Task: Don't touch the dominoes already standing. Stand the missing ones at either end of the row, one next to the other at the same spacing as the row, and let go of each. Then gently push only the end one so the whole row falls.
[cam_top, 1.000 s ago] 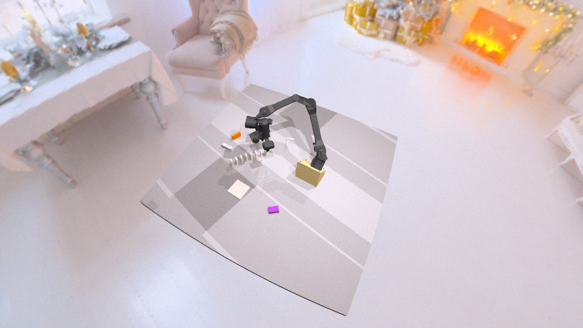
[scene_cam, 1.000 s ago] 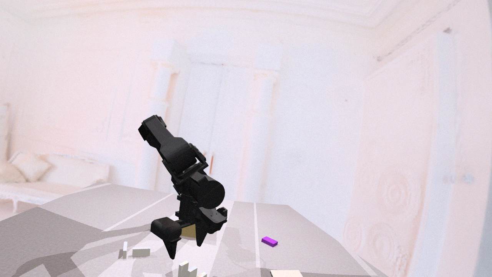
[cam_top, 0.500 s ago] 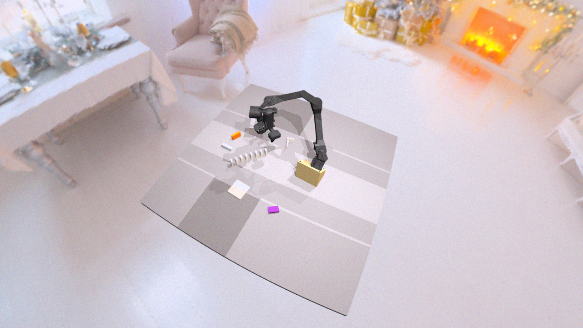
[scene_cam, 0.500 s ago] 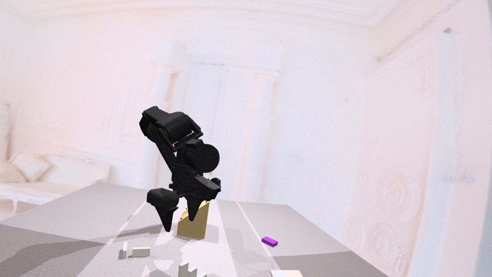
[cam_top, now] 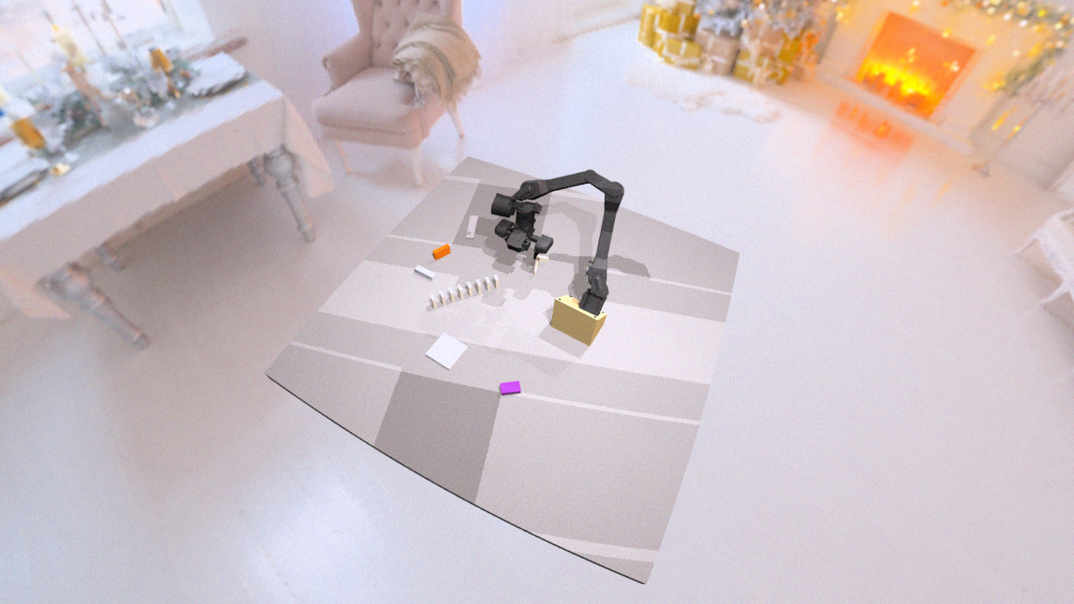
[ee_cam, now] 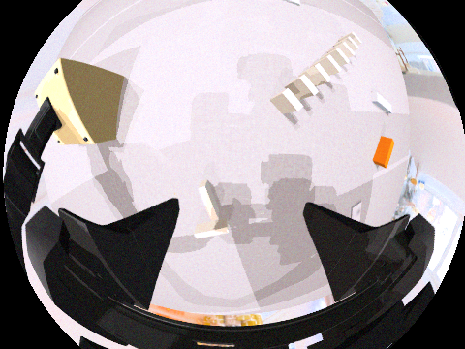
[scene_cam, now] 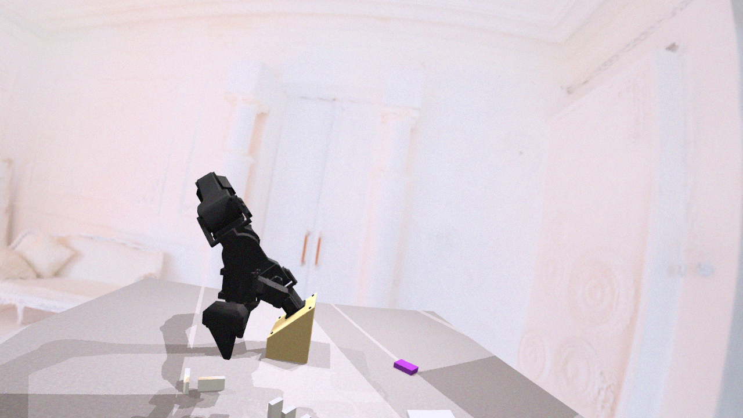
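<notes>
Bright, hazy room; hard arm shadows; blurred background; wrist view fisheye-curved, black-cornered.

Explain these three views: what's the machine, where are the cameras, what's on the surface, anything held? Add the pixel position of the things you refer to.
It's one black jointed arm (cam_top: 612,225) (scene_cam: 241,265) (ee_cam: 19,179) on a yellow wedge-shaped base (cam_top: 576,323) (scene_cam: 289,341) (ee_cam: 99,102), ending in a two-fingered pincer (cam_top: 522,248) (scene_cam: 227,357) (ee_cam: 244,208).

The top view looks down from above; the exterior view looks across from table level; the wrist view rides on the arm, looking past the fingers.

On the surface: a row of standing dominoes (cam_top: 459,294) (scene_cam: 275,407) (ee_cam: 309,85), two pale blocks (cam_top: 539,261) (scene_cam: 211,384) (ee_cam: 210,201) close together near the pincer, two other white blocks (cam_top: 424,272) (ee_cam: 383,103), an orange block (cam_top: 441,252) (ee_cam: 384,151), a purple block (cam_top: 509,387) (scene_cam: 406,367) and a flat white square (cam_top: 445,351) (scene_cam: 430,414) (ee_cam: 294,1).

Nothing is held: the pincer is wide open.
</notes>
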Controlling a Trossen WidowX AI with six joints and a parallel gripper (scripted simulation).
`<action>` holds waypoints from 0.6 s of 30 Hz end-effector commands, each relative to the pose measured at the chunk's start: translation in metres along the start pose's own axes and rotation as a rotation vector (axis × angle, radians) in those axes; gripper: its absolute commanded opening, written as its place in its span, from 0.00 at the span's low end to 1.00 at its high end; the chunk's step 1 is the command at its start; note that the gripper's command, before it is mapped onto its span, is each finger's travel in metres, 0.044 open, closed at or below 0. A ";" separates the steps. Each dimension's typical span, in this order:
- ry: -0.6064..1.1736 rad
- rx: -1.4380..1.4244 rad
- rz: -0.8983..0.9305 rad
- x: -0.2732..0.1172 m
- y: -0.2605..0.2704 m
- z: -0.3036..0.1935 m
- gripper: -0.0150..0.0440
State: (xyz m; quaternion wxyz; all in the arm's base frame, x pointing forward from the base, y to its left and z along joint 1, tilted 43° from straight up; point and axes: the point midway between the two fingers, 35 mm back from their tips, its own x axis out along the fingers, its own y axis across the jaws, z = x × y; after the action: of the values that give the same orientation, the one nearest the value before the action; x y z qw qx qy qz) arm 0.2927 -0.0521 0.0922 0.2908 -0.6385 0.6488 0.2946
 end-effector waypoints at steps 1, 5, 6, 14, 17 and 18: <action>0.021 -0.344 0.023 0.027 0.042 -0.026 1.00; 0.021 -0.344 0.023 0.027 0.042 -0.026 1.00; 0.021 -0.344 0.023 0.027 0.042 -0.026 1.00; 0.019 -0.340 0.024 0.032 0.041 -0.026 1.00; 0.017 -0.331 0.026 0.054 0.041 -0.027 1.00; 0.017 -0.331 0.026 0.061 0.041 -0.027 1.00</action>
State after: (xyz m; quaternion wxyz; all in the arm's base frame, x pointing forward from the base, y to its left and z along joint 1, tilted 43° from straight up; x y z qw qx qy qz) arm 0.2562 -0.0977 0.0812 0.1790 -0.6775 0.5975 0.3898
